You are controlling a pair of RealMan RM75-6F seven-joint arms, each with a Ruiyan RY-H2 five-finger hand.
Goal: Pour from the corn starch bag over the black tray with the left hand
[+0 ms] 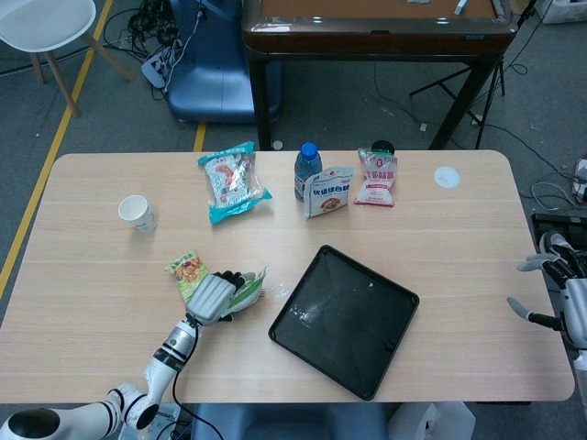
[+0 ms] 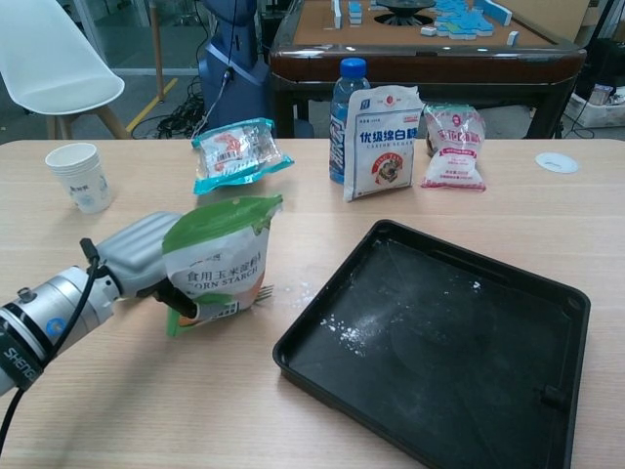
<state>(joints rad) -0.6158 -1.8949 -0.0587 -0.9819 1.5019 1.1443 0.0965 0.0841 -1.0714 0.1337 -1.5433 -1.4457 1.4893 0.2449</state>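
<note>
My left hand (image 2: 146, 259) (image 1: 209, 299) grips the green-topped corn starch bag (image 2: 217, 256) (image 1: 246, 288), which stands upright just left of the black tray (image 2: 439, 342) (image 1: 344, 321). The bag's base is at or close to the tabletop. White powder specks lie on the tray floor near its left corner. A fork (image 2: 264, 289) lies on the table behind the bag, mostly hidden. My right hand (image 1: 558, 298) hangs beyond the table's right edge with its fingers spread and holds nothing.
At the back stand a water bottle (image 2: 349, 117), a white sugar bag (image 2: 383, 140), a pink-printed bag (image 2: 452, 145) and a teal snack pack (image 2: 232, 149). A paper cup (image 2: 80, 177) is far left, a white lid (image 2: 557, 162) far right. A small packet (image 1: 185, 268) lies behind my left hand.
</note>
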